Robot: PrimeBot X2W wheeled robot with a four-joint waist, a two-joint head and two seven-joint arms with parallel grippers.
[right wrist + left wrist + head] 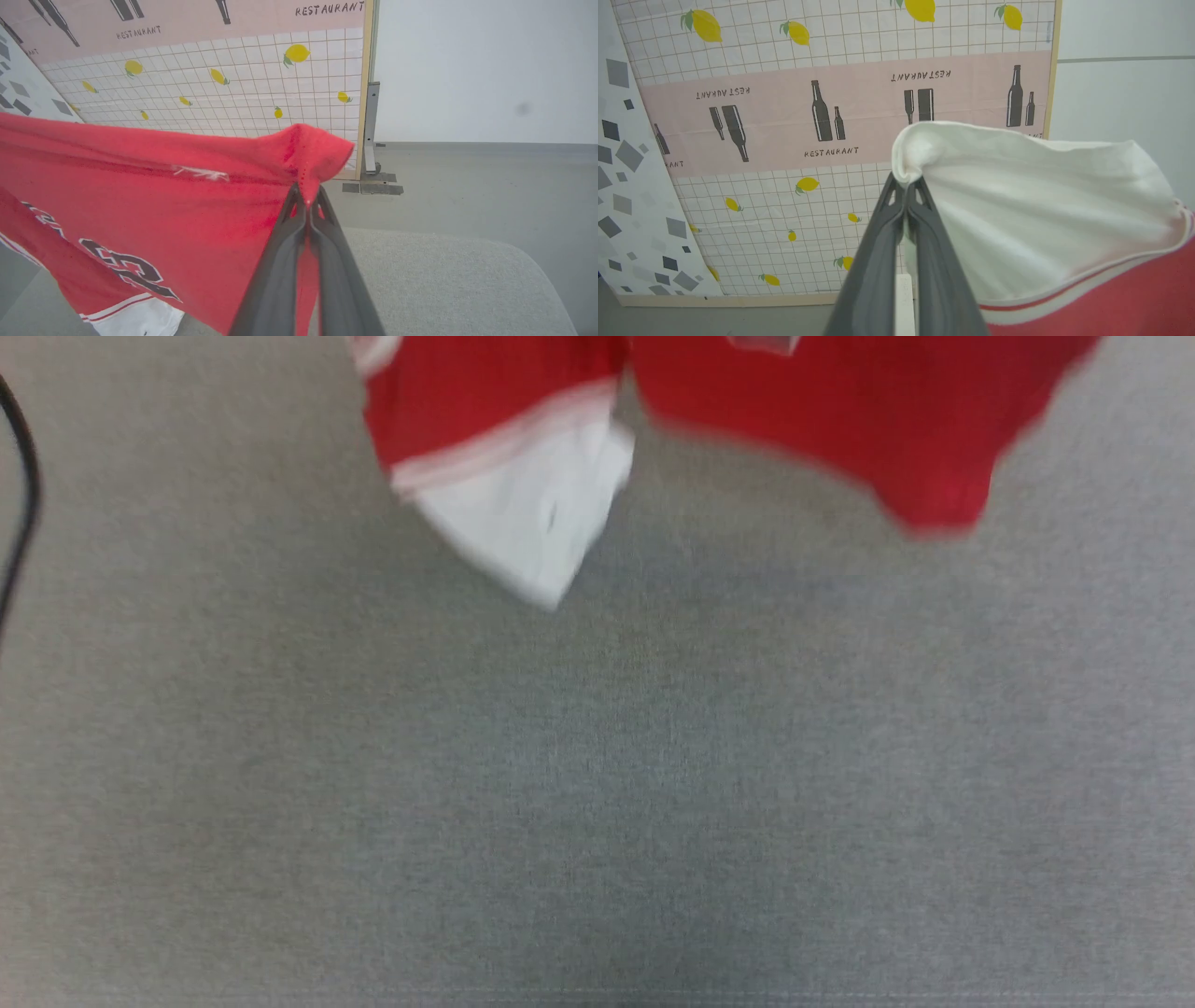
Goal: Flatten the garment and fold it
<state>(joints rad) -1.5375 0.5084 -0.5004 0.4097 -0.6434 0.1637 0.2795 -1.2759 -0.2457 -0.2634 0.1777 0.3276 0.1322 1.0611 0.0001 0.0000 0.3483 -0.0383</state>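
Garment (140, 200) held aloft, stretched between both pincers. Left gripper (906, 184) closed tight on bunched edge of white sleeve (1017, 210); right gripper (307, 198) closed tight on red fabric fold. Red body, black lettering, red-white striped trim. Hangs over grey padded surface (597, 803). Lemon-print panel (784, 46) beyond.

The garment (840, 420) hangs above the table (597, 803) (a screen (784, 116) stands behind it).

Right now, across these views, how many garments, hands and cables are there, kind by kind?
garment: 1
hands, both shut on the garment: 2 (left hand, right hand)
black cable: 1
Total: 4
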